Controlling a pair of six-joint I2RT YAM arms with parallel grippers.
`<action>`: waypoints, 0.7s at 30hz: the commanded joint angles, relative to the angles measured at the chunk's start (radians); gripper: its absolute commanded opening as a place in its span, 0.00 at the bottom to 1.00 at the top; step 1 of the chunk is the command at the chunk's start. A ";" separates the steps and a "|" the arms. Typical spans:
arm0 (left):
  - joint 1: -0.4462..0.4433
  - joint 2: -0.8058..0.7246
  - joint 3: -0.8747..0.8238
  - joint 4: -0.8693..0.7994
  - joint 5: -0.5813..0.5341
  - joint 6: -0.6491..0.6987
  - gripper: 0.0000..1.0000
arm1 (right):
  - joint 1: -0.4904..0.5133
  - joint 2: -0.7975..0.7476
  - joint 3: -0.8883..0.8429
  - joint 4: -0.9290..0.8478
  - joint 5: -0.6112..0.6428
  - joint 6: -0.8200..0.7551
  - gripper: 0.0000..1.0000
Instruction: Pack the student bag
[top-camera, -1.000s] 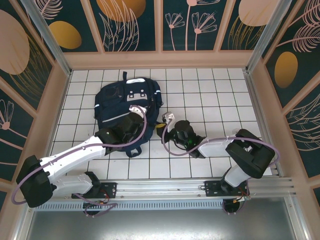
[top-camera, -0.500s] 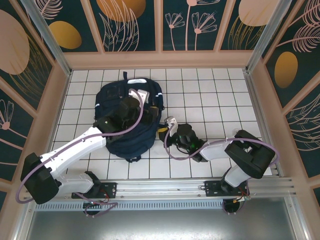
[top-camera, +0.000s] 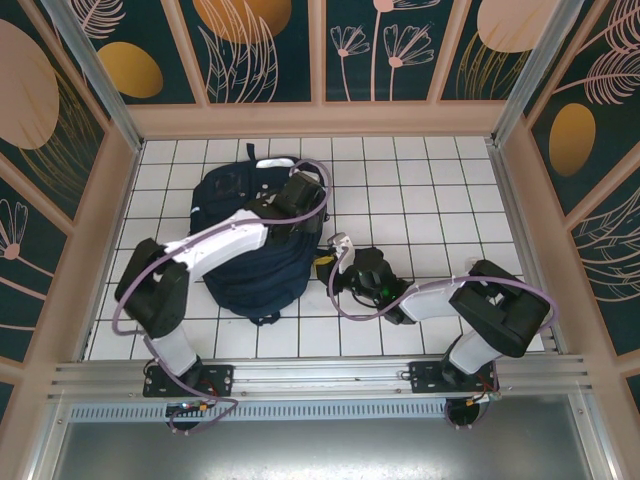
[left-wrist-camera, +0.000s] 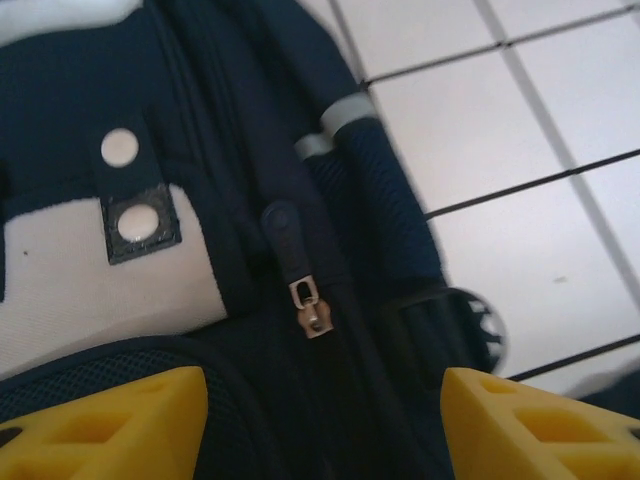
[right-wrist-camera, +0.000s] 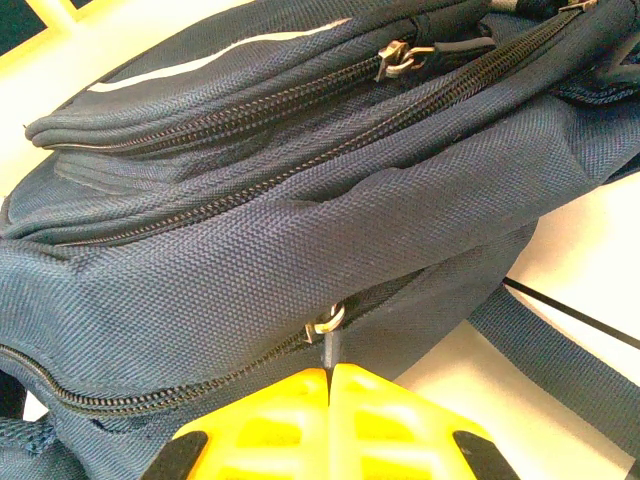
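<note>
Student bag is found left of centre on the table; its fabric is judged soft and limp. Right gripper is clamped on a zipper pull, judged the soundest hold. Left gripper is spread wide above the bag's top.

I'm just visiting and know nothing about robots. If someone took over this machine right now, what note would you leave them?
Student bag: lying flat on the tiled table; the zips in view look closed.
Left pincer: open, hovering over the top zip pull.
Right pincer: shut on the side zip pull.
Done: one zip gripped.
Left: open the bag, probably by drawing that zip along, then pack it.
</note>
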 joint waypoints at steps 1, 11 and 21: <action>0.002 0.058 0.057 -0.121 -0.097 0.028 0.63 | 0.017 0.012 0.000 0.069 -0.040 0.012 0.00; 0.003 0.194 0.093 -0.114 -0.079 0.011 0.00 | 0.019 0.041 0.034 0.046 -0.047 0.003 0.00; 0.081 0.249 0.311 -0.078 -0.047 -0.089 0.00 | 0.070 -0.028 0.044 -0.035 -0.006 -0.023 0.00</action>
